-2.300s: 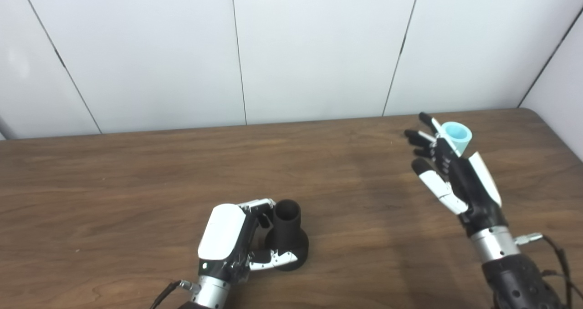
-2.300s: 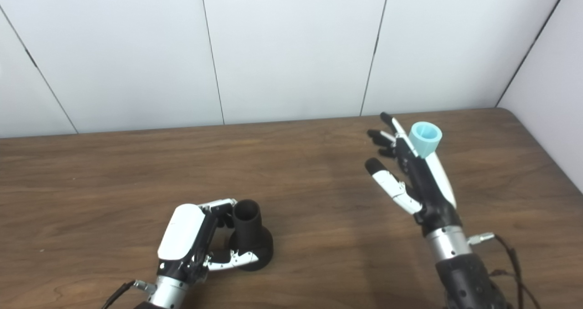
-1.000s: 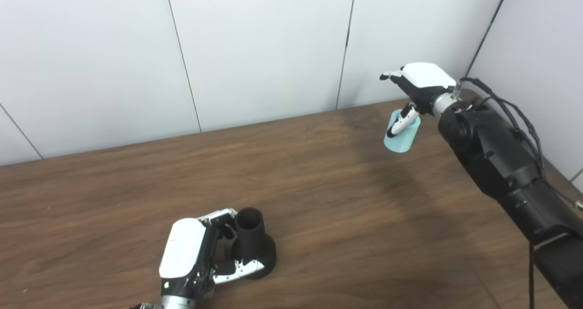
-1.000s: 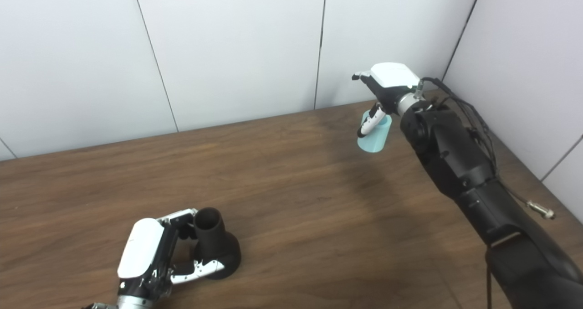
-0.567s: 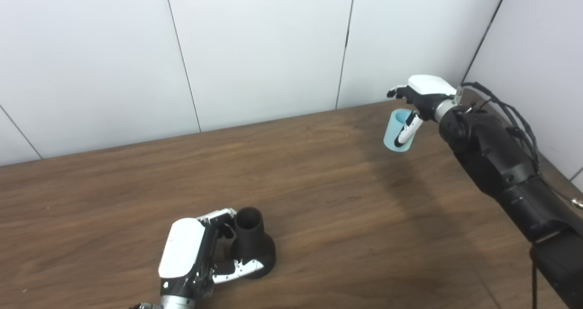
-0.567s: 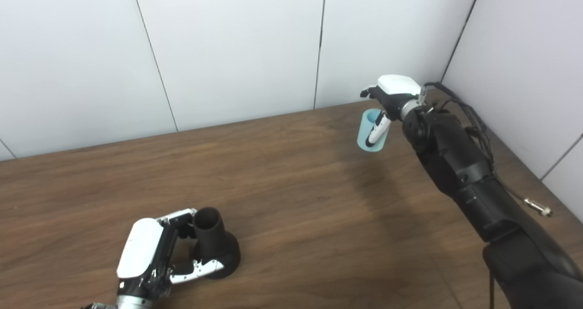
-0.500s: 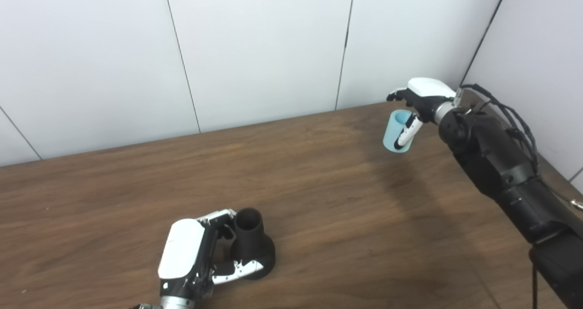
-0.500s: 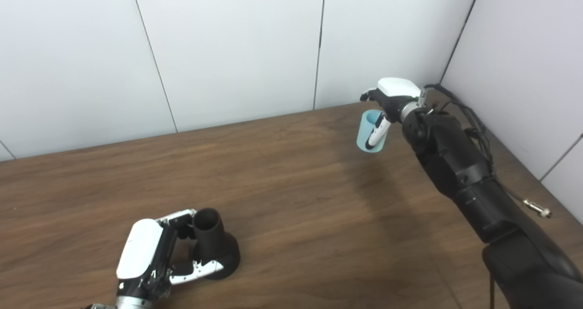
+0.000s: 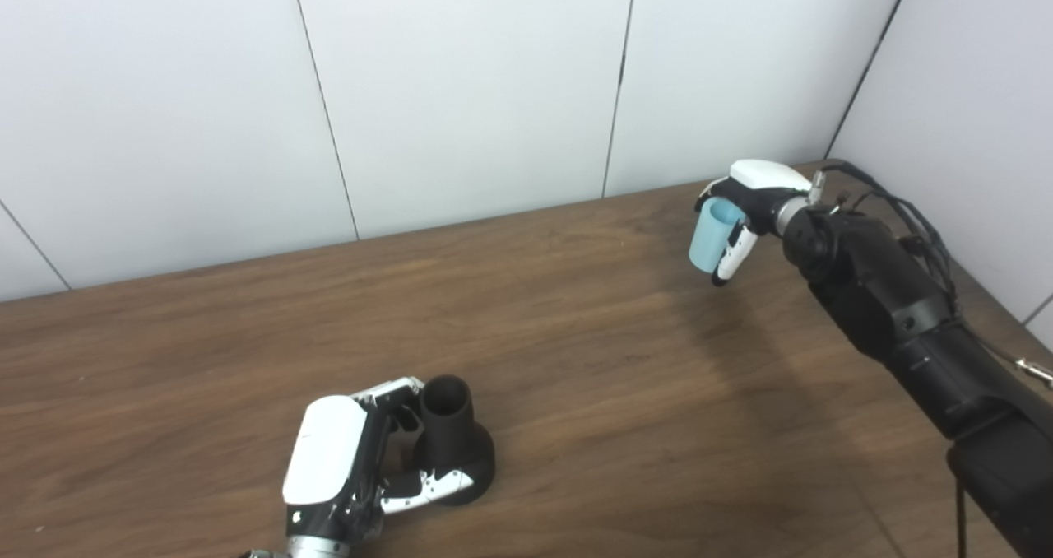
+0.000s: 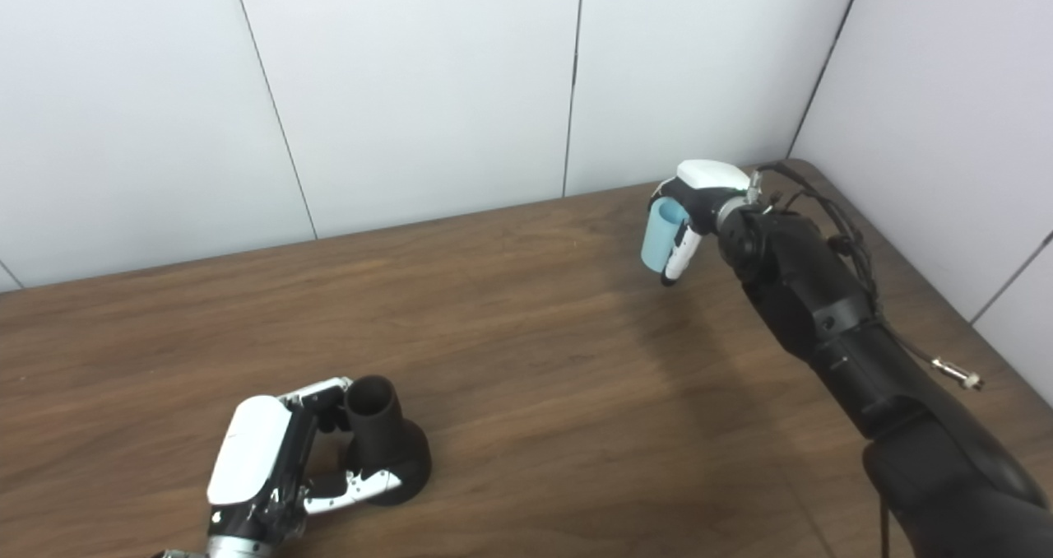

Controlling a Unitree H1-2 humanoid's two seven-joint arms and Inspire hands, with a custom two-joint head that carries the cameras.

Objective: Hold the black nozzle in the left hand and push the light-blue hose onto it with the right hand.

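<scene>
The black nozzle (image 9: 452, 445) stands upright on the wooden table (image 9: 576, 352) at the near left, its wide base down and its open neck up. My left hand (image 9: 345, 459) is wrapped around it, fingers at the neck and thumb along the base. Far off at the back right, my right hand (image 9: 744, 204) is shut on the light-blue hose (image 9: 709, 234), a short tube tipped a little on the table with its open end tilted up and to the right. The thumb lies across the tube's front. The hose and the nozzle are well apart.
White wall panels stand behind the table and along its right side. The table's rounded back-right corner (image 10: 794, 167) lies just behind my right hand. Cables (image 10: 855, 245) run along my right forearm.
My right hand has closed on the hose and tipped it a little in place. The left hand and the nozzle have stayed put. The camera shifted slightly.
</scene>
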